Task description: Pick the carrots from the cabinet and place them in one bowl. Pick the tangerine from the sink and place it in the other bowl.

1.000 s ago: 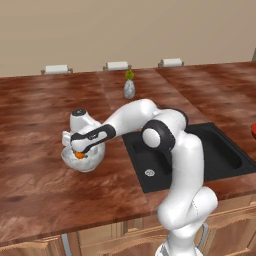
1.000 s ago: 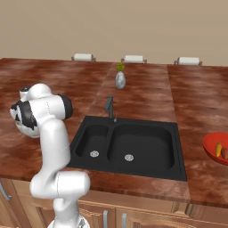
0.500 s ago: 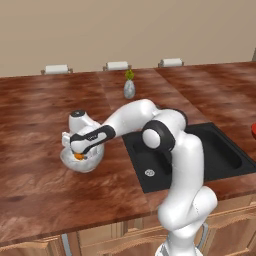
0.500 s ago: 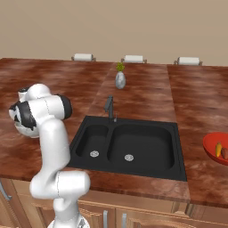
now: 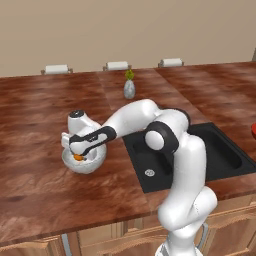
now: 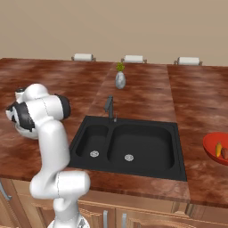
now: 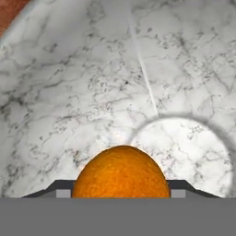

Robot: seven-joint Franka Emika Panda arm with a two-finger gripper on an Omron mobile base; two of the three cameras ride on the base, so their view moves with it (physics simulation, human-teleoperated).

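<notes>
Gripper point(image 5: 78, 156) down in grey bowl point(image 5: 95, 161), tangerine point(image 7: 120, 171) between fingers; grip or release unclear. Spread wide, lift straight, avoid rim.

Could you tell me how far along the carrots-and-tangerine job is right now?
Done: both carrots lie in the red bowl. In hand: the gripper holds the tangerine low inside the whitish-grey bowl. Left: letting go and withdrawing.

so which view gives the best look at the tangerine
The hand view: the tangerine sits large and close between the fingers, over the whitish-grey bowl. In the left base view it is a small orange speck in that bowl, under the hand. In the right base view the arm hides it.
</notes>
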